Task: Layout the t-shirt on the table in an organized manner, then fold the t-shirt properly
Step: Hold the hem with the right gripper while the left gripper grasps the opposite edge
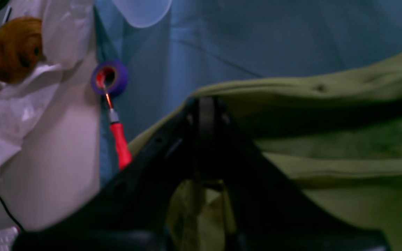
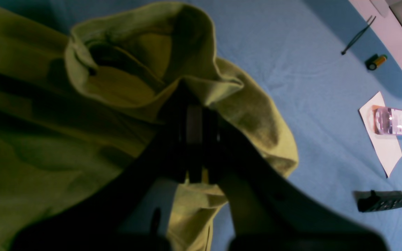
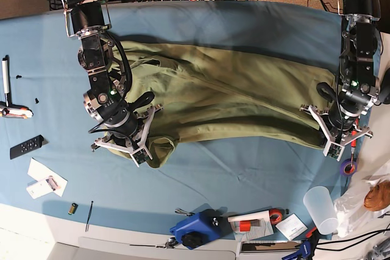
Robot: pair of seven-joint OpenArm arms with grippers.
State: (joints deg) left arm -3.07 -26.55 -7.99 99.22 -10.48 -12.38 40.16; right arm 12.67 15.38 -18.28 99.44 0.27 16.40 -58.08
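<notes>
**Both grippers held the shirt stretched across the table**

The t-shirt (image 3: pixel 213 98) lay spread over the middle of the table (image 3: pixel 244 22), from the edge near one arm base almost to the opposite edge. The right gripper (image 3: pixel 125 141) was closed on a bunched corner of the fabric, which folded over its fingers in the right wrist view. The left gripper (image 3: pixel 336 135) was closed on the other end of the shirt; its view was blurred, so how much cloth it held I could not tell exactly.

The risk, in my judgement, was uneven pulling: if one arm moved further than the other, the thin pinch of fabric could slip out, or the wrinkles in the middle could stay. The left gripper was also near the purple tape roll (image 3: pixel 348 167) and the red-handled tool (image 1: pixel 120 144) at the table edge, and a low sweep could push them.

A clear plastic cup (image 3: pixel 320 208) stood near the front corner; it looked empty.
</notes>
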